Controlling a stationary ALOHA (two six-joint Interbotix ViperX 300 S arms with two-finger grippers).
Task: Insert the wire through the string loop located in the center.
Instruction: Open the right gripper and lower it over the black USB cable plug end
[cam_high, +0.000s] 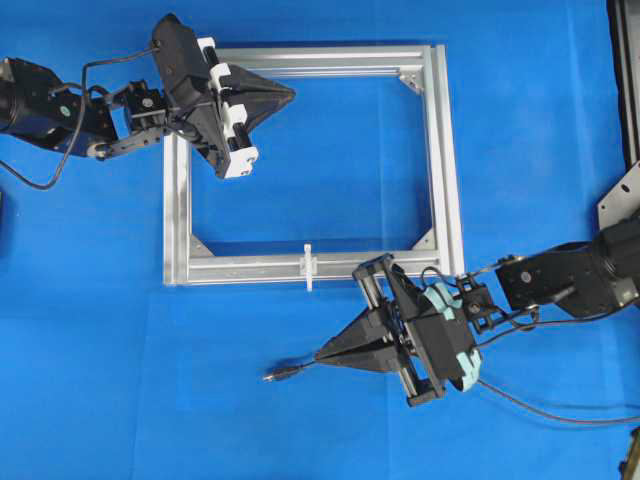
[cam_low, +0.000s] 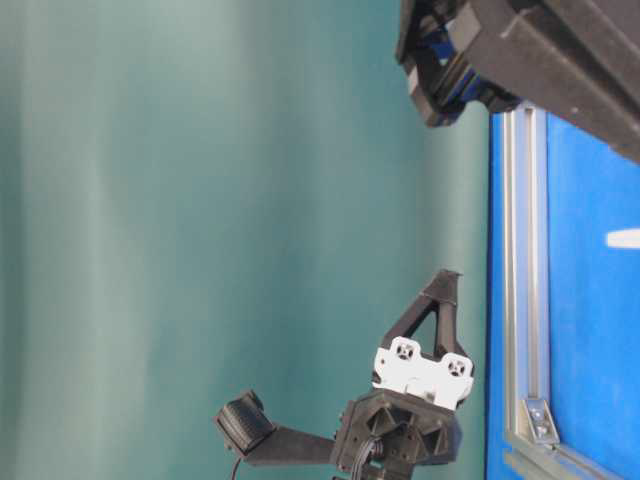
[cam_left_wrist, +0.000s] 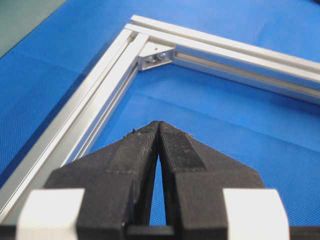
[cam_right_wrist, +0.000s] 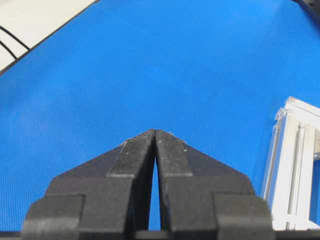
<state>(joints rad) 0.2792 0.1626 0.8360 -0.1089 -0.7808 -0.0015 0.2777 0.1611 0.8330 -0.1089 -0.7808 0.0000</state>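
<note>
Right gripper (cam_high: 322, 354): at about 5 o'clock in the overhead view, tips pointing toward 9 o'clock. Jaws pressed together. The wire (cam_high: 290, 373) leaves from under its tips and ends in the plug (cam_high: 272, 377); whether the fingers actually pinch the wire cannot be told, since the right wrist view shows the pads (cam_right_wrist: 142, 150) meeting on nothing visible, over bare blue cloth.

Left gripper (cam_high: 288, 95): at about 11 o'clock, over the top rail of the frame, tips pointing toward 3 o'clock. Jaws closed, empty; the left wrist view shows the fingertips (cam_left_wrist: 172, 137) touching with nothing between them.

Wire, continued: thin black lead lying on the blue mat (cam_high: 100, 380), outside the frame, at about 7 o'clock from the loop and apart from it.

String loop (cam_high: 309, 266): small white sliver standing across the middle of the frame's lower rail, near 6 o'clock. Nothing passes through it.

Aluminium frame (cam_high: 445, 150): square of silver bars with corner brackets (cam_left_wrist: 152, 57), flat on the mat.

Progress, by judgement: early. Threading not yet done; the plug must be brought to the loop, aligned and passed through.

Writing: no brand, label or legible text in any view.
</note>
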